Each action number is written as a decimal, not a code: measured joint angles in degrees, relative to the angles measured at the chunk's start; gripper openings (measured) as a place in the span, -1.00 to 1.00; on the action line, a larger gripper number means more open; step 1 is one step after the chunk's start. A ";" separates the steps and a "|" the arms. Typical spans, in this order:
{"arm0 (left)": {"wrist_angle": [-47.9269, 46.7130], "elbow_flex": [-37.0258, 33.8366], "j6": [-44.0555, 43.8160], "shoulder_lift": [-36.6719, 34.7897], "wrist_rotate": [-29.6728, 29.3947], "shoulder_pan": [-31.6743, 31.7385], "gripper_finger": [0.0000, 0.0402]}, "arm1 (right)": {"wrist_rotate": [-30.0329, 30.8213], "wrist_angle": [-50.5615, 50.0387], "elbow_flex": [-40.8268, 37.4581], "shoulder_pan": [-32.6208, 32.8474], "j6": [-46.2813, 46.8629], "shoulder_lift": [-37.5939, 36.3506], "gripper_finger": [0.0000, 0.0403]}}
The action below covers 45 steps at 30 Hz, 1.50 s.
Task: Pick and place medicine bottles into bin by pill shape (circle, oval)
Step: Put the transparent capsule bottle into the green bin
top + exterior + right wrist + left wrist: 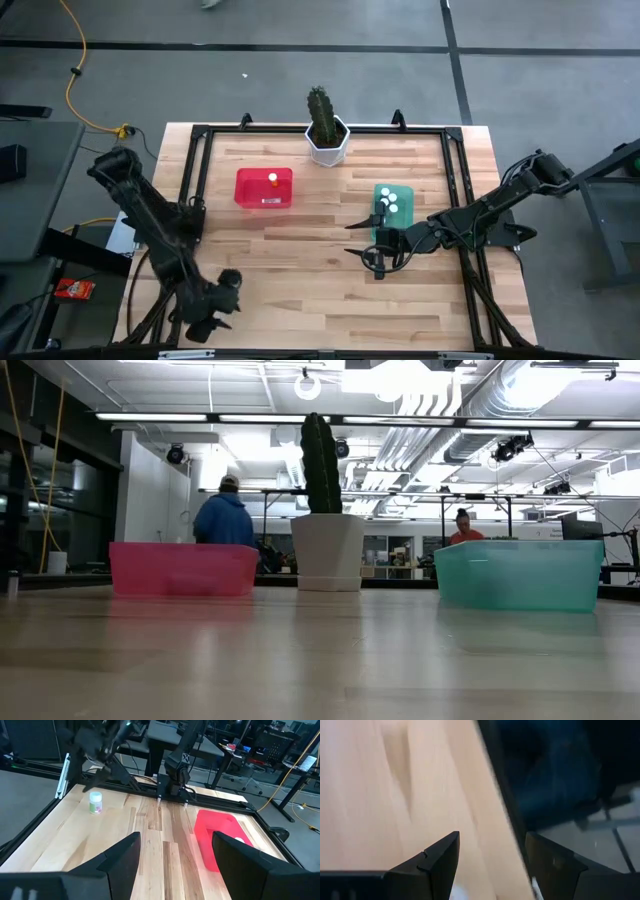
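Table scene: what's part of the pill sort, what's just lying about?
Job: red bin, teal bin, bottle in red bin, bottles in teal bin, loose bottle on table.
Lying about: cactus pot, yellow cable, people behind table.

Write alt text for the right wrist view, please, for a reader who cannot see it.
The right gripper hangs open above the wooden table, holding nothing. A red bin sits ahead with a white-capped bottle inside, and one more small bottle stands alone near the table's far corner beside the left arm.
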 joint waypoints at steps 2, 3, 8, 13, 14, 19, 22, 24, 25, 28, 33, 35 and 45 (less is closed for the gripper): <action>-2.70 -0.02 -4.73 1.60 -0.04 -2.35 0.07 | 0.00 -0.04 0.00 0.01 0.00 0.00 0.19; -3.49 -0.02 -6.63 2.25 -0.25 -3.22 0.07 | 0.00 -0.04 0.00 0.02 0.00 0.00 0.19; -6.12 -0.04 -8.38 3.23 -6.62 -5.16 0.07 | 0.02 -0.04 0.00 0.02 -0.26 0.00 0.19; -6.11 -0.04 -5.85 3.23 -9.38 -5.17 0.07 | 0.00 -0.04 0.00 0.01 -0.37 0.00 0.19; -6.13 -0.04 -5.80 3.23 -9.38 -5.19 0.07 | 0.00 -0.04 0.00 0.00 -0.39 0.00 0.19; -7.80 -0.04 -5.75 3.23 -9.40 -5.10 0.07 | 0.02 -0.04 -0.02 0.02 -0.42 0.00 0.19; -10.11 -0.04 -6.25 3.23 -9.40 -5.10 0.07 | 0.02 -0.04 -0.02 0.01 -0.42 0.00 0.19; -10.93 -0.04 -6.63 3.23 -9.33 -5.10 0.07 | 0.02 -0.06 -0.02 0.02 -0.43 0.00 0.19; -10.95 -0.04 -6.65 3.23 -9.29 -5.10 0.07 | 0.02 -0.06 0.00 0.02 -0.42 0.00 0.19; -10.72 -0.04 -6.84 3.23 -9.12 -5.29 0.07 | 0.02 -0.06 -0.02 0.02 -0.42 0.00 0.19; -11.00 -0.04 -8.60 3.23 -8.83 -6.48 0.07 | 0.02 -0.09 -0.02 0.02 -0.44 0.00 0.19; -11.04 -0.04 -9.29 3.23 -8.96 -7.11 0.07 | 0.02 -0.17 0.00 0.02 -0.43 0.00 0.19; -10.96 -0.06 -9.67 6.52 -9.68 -7.79 0.07 | 0.02 -0.52 -0.02 0.02 -0.42 0.00 0.19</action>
